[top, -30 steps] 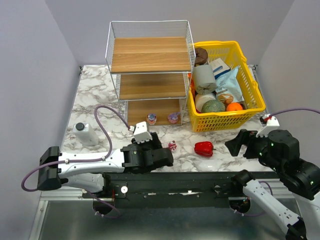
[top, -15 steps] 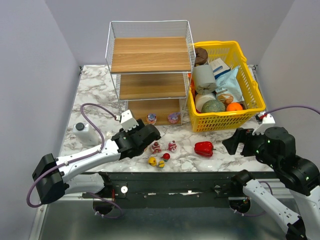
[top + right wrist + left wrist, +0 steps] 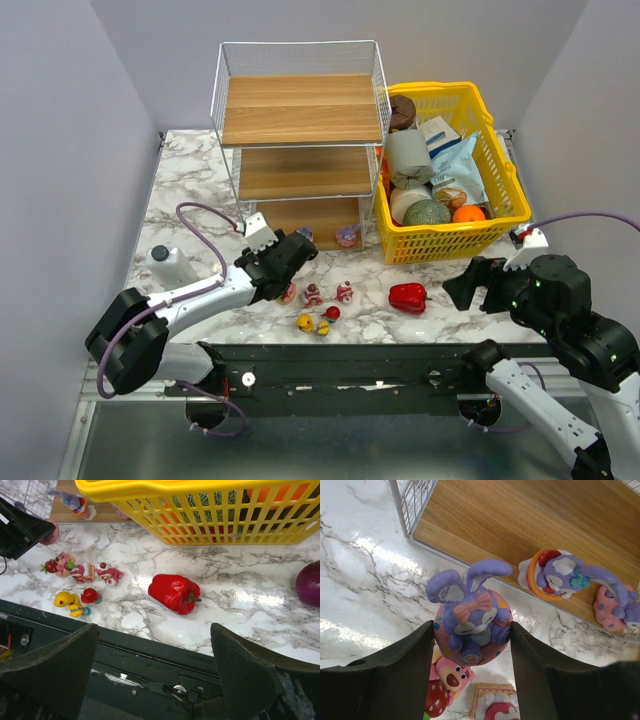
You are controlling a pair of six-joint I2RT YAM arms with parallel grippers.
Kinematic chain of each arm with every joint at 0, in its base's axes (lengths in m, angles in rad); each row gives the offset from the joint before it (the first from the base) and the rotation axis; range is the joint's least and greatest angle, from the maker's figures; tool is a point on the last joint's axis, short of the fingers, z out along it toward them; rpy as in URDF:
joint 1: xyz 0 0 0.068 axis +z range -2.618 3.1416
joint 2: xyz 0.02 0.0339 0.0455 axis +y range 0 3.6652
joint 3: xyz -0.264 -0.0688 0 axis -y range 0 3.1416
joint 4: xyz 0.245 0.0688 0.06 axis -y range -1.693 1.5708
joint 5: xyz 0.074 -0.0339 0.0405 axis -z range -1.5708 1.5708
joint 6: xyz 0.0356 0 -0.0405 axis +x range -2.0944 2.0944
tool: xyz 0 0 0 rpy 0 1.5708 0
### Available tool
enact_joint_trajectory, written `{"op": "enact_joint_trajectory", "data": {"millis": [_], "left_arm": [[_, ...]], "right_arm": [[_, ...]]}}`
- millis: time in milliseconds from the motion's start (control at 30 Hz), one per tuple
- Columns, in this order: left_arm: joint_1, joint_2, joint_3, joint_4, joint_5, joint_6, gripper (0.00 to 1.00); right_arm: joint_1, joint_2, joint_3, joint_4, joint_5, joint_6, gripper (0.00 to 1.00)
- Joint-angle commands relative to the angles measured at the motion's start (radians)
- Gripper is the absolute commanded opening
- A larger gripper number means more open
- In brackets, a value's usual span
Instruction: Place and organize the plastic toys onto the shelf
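Where the overhead view looks down, the shelf stands at the table's far edge with a yellow basket just beside it. The left claw is before the bottom board's front edge. Loose toys and a red pepper lie along the near edge. The right claw is over the near right corner.

Left wrist: claw clenched on a purple bunny; two more bunnies at the board's front edge.

Right wrist: claw released, fingers wide; pepper and ducks below.
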Motion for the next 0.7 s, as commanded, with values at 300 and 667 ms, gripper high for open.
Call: {"op": "enact_joint_trajectory", "data": {"millis": [300, 667], "left_arm": [[0.054, 0.065, -0.056, 0.095, -0.065, -0.273, 0.18], [0.066, 0.132, -0.023, 0.011, -0.106, -0.511, 0.18]], "right_arm": [[0.005, -0.021, -0.053, 0.025, -0.013, -0.005, 1.0], [0.005, -0.029, -0.062, 0.02, -0.011, -0.002, 1.0]]}}
